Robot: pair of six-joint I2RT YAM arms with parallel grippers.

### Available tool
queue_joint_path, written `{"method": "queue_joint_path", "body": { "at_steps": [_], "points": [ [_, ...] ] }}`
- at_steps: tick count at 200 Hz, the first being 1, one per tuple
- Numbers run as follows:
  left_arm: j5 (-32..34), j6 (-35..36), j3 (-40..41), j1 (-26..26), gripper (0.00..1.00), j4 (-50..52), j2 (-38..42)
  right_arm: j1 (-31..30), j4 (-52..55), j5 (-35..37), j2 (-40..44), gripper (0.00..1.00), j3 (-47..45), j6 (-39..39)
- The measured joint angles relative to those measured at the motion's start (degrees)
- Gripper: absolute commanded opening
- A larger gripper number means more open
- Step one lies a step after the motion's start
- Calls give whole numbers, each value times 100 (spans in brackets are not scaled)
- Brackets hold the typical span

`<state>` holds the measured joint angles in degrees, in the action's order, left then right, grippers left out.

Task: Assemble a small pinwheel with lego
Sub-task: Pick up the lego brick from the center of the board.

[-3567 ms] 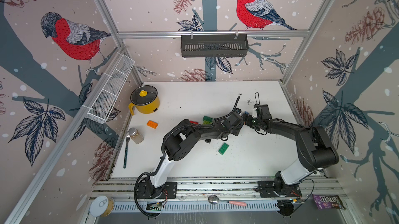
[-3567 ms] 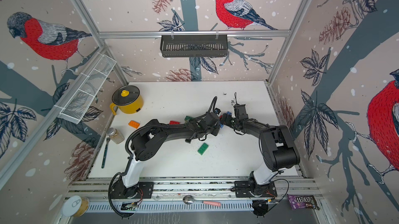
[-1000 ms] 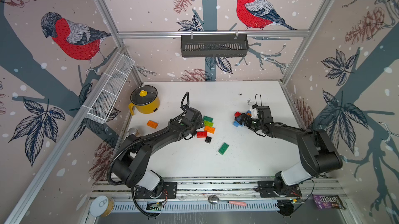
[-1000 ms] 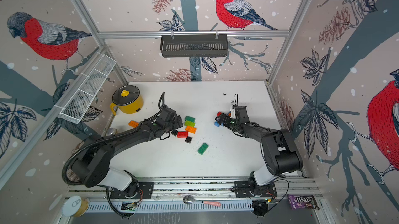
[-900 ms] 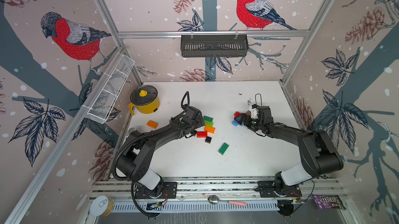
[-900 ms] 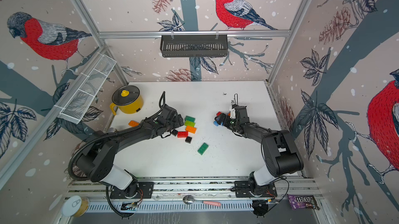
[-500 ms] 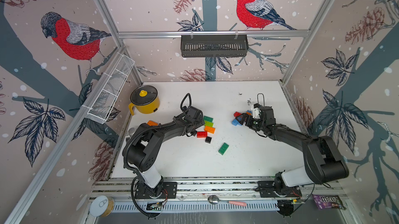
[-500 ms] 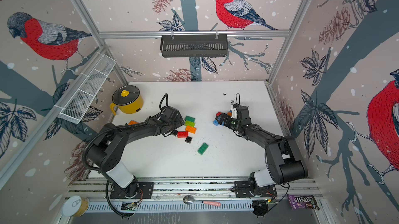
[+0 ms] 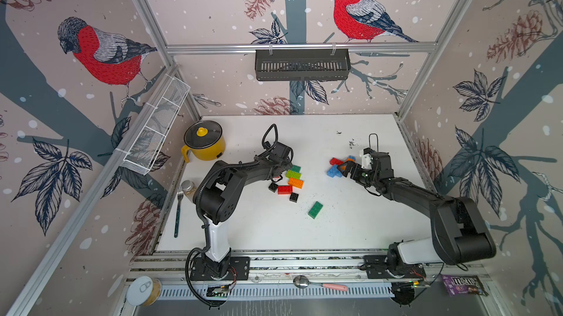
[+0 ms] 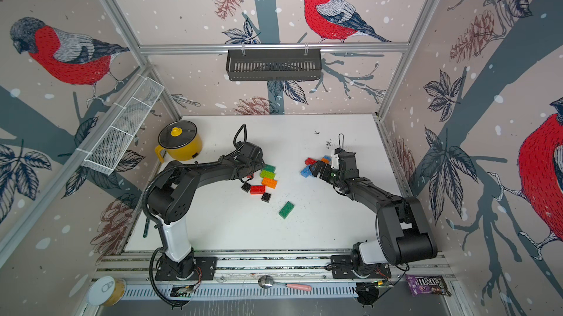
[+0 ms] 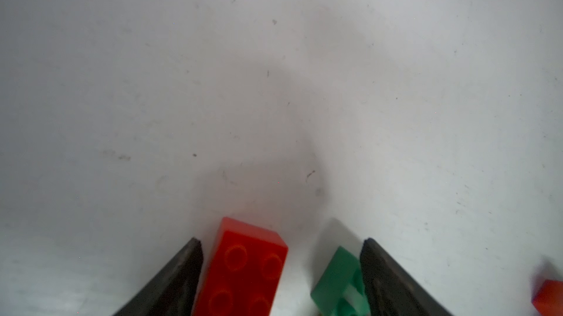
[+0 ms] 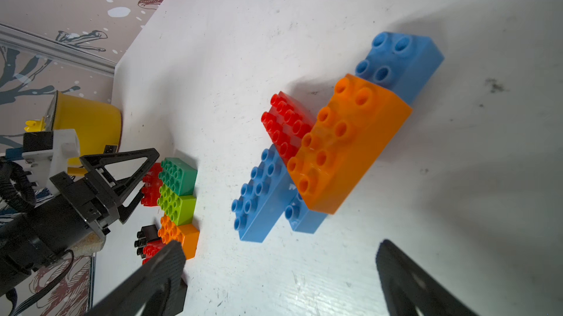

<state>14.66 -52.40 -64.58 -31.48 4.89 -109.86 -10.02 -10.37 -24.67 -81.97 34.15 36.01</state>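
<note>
My left gripper (image 11: 281,241) is open and low over the table, with a red lego brick (image 11: 243,268) close to one finger and a dark green brick's corner (image 11: 338,281) by the other. In a top view it (image 9: 281,171) stands at a row of dark green (image 9: 296,168), lime (image 9: 293,174) and orange (image 9: 295,183) bricks. A red brick (image 9: 285,189), two black squares (image 9: 273,187) and a loose green brick (image 9: 315,209) lie nearby. My right gripper (image 12: 278,249) is open, just short of joined blue (image 12: 259,195), orange (image 12: 344,147) and red (image 12: 286,122) bricks.
A yellow pot (image 9: 203,144) stands at the back left, with a jar (image 9: 189,186) and a fork (image 9: 177,211) along the left edge. A wire basket (image 9: 155,128) hangs on the left wall. A spoon (image 9: 316,284) and a tin (image 9: 143,291) lie beyond the front rail.
My left gripper left the middle, where both met, and went to the brick row; its jaws have narrowed in the last half second. The right gripper has hardly moved.
</note>
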Motion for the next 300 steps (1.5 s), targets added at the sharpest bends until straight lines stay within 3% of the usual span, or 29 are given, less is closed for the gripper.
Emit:
{"method": "queue_joint_path", "body": {
  "at_steps": [70, 93, 139, 226, 276, 300],
  "points": [
    [337, 638, 1049, -256, 68, -44, 713, 4, -13, -20, -52, 99, -4, 0],
    [459, 863, 1211, -319, 59, -192, 761, 4, -17, -35, -61, 99, -4, 0],
    [468, 1233, 1270, -319, 47, -409, 723, 4, -15, -52, -87, 99, -4, -4],
    [356, 1532, 1528, -334, 38, -758, 817, 35, -11, -55, -186, 99, 2, -20],
    [468, 1510, 1543, -334, 20, -787, 837, -15, -35, -66, -254, 99, 4, -20],
    [459, 1493, 1539, -330, 17, -629, 1005, -188, -31, -68, -236, 99, 13, -17]
  ]
}}
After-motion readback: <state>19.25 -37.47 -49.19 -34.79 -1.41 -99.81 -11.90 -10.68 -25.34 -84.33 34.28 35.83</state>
